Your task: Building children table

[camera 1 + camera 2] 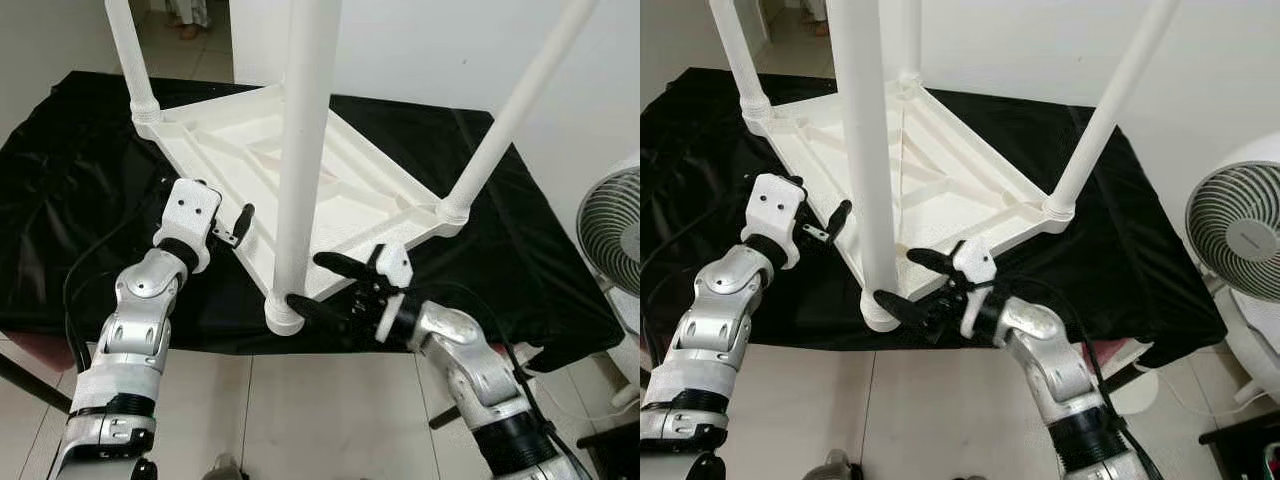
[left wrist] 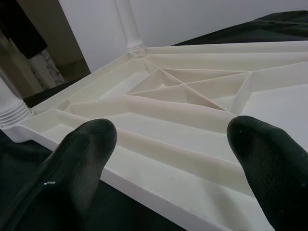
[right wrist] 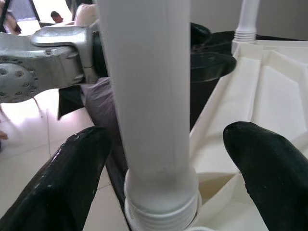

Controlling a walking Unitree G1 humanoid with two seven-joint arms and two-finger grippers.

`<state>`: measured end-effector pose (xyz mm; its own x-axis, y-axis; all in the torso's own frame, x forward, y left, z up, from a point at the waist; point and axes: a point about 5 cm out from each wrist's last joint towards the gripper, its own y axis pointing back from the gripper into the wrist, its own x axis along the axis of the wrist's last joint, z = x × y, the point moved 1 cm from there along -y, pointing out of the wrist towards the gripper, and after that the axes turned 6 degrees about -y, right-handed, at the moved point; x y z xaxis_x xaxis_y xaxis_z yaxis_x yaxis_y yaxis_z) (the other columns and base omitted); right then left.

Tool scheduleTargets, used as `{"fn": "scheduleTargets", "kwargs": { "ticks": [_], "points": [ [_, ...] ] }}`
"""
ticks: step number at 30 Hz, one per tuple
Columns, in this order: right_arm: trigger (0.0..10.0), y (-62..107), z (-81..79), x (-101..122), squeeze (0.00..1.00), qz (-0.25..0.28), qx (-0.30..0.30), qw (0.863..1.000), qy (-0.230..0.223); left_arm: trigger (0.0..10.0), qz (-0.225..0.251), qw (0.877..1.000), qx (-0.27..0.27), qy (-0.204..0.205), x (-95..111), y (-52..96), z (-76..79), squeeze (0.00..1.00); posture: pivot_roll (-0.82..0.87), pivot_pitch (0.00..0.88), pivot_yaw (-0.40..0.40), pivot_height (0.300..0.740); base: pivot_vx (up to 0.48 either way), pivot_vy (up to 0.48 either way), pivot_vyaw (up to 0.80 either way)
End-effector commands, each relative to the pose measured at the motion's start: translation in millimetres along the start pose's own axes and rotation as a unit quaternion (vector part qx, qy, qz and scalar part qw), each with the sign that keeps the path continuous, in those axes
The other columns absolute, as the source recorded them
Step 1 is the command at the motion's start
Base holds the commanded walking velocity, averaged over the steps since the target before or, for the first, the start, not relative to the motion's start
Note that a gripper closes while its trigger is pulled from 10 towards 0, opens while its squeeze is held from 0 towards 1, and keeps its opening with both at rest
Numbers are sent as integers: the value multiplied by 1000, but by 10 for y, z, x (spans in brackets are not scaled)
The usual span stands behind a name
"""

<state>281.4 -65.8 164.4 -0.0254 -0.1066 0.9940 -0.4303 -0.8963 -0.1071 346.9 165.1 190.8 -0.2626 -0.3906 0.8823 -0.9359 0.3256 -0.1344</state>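
Left eye view: the white tabletop (image 1: 340, 190) is seen upside down on the black-draped surface (image 1: 70, 200) mid-frame, legs already fitted, the nearest leg (image 1: 300, 150) straddled by the open right gripper (image 1: 325, 285), the left gripper (image 1: 240, 225) spread beside the rim, so tightening seemingly remains.

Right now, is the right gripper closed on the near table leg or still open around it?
Open. The right gripper straddles the near leg just above its socket, with a visible gap between each black finger and the leg.
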Motion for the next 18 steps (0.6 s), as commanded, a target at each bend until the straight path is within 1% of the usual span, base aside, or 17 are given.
{"fn": "scheduleTargets", "kwargs": {
  "ticks": [1,3,6,8,9,11,14,15,18],
  "points": [
    [10000,-37,22,-26,0,-5,-5,1000,4,10000,-2,999,37,0,1,-9,-27,0,154,55,-83,740,0,0,0],
    [10000,-139,40,-30,0,2,-20,1000,1,10000,-3,999,39,-1,-5,-3,-32,0,157,56,-85,740,0,0,0],
    [10000,-181,31,-40,0,3,-22,1000,-2,10000,-4,999,41,-2,-9,3,-41,0,161,57,-86,740,0,0,0],
    [10000,-278,-2,-62,0,9,-27,1000,-14,10000,-3,999,43,-2,-12,7,-61,0,164,56,-88,740,0,0,0],
    [10000,-278,-2,-62,0,9,-27,1000,-14,10000,-3,999,43,-2,-12,7,-61,0,164,56,-88,740,0,0,0],
    [10000,-353,-30,-73,0,13,-33,999,-22,10000,-1,999,44,-4,-15,6,-69,0,164,52,-87,740,0,0,0],
    [10000,-395,-49,-79,0,15,-37,999,-22,10000,-1,999,45,-5,-15,2,-72,0,164,49,-86,740,0,0,0],
    [10000,-464,-88,-100,0,18,-43,999,-24,10000,1,999,44,-5,-6,-9,-65,0,162,45,-85,740,0,0,0],
    [10000,-487,-92,-121,0,14,-54,998,-32,10000,3,999,42,-5,1,-19,-56,0,156,39,-84,740,0,0,0]
  ]
}}
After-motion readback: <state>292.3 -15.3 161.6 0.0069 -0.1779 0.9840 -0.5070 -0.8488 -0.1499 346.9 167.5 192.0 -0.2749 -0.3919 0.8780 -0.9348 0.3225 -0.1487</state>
